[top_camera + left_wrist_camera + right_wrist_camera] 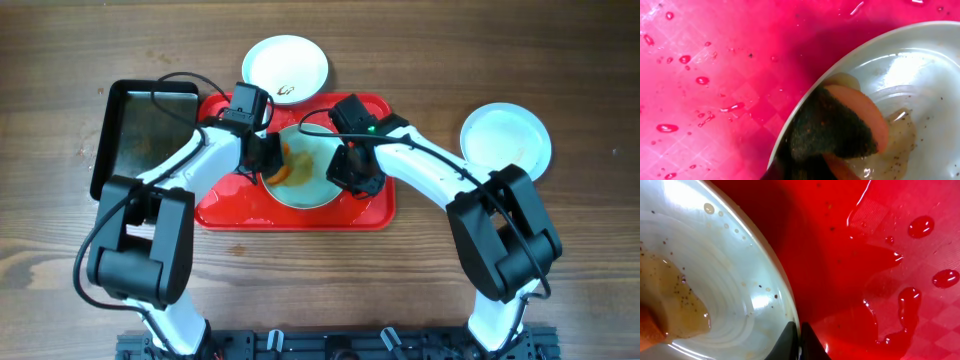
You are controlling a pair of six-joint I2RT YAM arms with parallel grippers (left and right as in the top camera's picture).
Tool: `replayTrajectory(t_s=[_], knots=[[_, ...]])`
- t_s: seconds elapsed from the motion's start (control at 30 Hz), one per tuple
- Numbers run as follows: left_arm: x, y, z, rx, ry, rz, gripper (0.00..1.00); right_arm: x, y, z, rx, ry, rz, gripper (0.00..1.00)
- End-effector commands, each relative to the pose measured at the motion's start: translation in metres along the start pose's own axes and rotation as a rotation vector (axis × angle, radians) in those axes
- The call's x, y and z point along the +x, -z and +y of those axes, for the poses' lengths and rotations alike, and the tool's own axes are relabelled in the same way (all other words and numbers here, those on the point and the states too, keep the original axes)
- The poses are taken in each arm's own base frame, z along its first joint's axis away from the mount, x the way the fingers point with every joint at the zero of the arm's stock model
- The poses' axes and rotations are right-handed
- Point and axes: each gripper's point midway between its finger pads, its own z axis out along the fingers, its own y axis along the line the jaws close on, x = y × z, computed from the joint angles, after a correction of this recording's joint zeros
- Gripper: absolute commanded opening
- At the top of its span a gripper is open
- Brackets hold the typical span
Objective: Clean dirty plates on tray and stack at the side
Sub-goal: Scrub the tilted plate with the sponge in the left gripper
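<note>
Right, closest to us the two arms reach in from the near edge of the tabletop (60,260) and meet over the tray (230,205), the big red one lying flat in the middle, wet with beads of water (920,226) all over its surface. On it sits the middle plate (312,188), pale and shallow, set slightly toward the tray's right half. The left claw (268,162) is at that plate's left rim, clenched on a sponge (832,127), orange body with a dark scrubby face, and the sponge is pressed onto the plate's inner surface just inside the rim. Brownish, speckled liquid (675,305) pools in the plate's well (look at those dark flecks). Over on the other side, the right claw (799,336) is down at the plate's right rim, fingers pinched together on the edge, gripping the middle plate.

Moving out, the right plate (505,138) lies by itself on the bare wood, well apart from the tray, and it looks clean from above. Off to the left, a black pan (145,125) sits just beside the tray's left end. Farthest away, the far plate (285,62) rests at the tray's back edge, a small dark smudge (288,92) on its near side.
</note>
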Motion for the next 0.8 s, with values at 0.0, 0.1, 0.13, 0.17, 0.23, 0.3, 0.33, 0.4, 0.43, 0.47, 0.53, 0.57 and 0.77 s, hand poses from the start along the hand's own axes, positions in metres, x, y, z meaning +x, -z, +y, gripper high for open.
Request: replayTrajectory(t_s=[0.0,0.1,0.13,0.17,0.23,0.3,0.33,0.4,0.43,0.47,0.53,0.57,0.77], knots=[[0.031,-0.026,-0.024,0.179,-0.093,0.135,0.04,-0.006,0.005,-0.016,0.056,0.007,-0.04,0.05],[0.034,-0.015,-0.076,0.422,-0.11,0.151,0.04,-0.006,0.005,-0.016,0.056,0.007,-0.04,0.05],[0.034,-0.013,-0.085,0.45,-0.109,0.15,0.04,-0.006,0.005,-0.016,0.057,0.007,-0.039,0.05],[0.035,-0.012,-0.091,0.469,-0.112,0.149,0.04,-0.006,0.005,-0.016,0.057,0.008,-0.039,0.05],[0.035,-0.006,-0.103,0.534,-0.123,0.152,0.04,-0.006,0.005,-0.016,0.058,0.008,-0.038,0.05],[0.035,-0.003,-0.108,0.566,-0.11,0.16,0.04,-0.006,0.005,-0.016,0.058,0.008,-0.038,0.05],[0.036,-0.002,-0.109,0.574,-0.107,0.165,0.04,-0.006,0.005,-0.016,0.057,0.008,-0.039,0.05],[0.039,0.0,-0.113,0.6,-0.108,0.181,0.04,-0.006,0.005,-0.016,0.057,0.008,-0.038,0.04],[0.041,0.001,-0.114,0.602,-0.107,0.189,0.04,-0.006,0.005,-0.016,0.057,0.008,-0.039,0.04],[0.045,0.001,-0.114,0.6,-0.105,0.203,0.04,-0.006,0.005,-0.016,0.057,0.007,-0.038,0.05],[0.056,0.0,-0.115,0.585,-0.104,0.243,0.04,-0.006,0.005,-0.016,0.057,0.006,-0.038,0.05],[0.061,-0.003,-0.113,0.56,-0.103,0.258,0.04,-0.006,0.005,-0.016,0.057,0.007,-0.038,0.05],[0.084,-0.015,-0.088,0.411,-0.106,0.329,0.04,-0.004,0.005,-0.017,0.059,0.006,-0.032,0.05]])
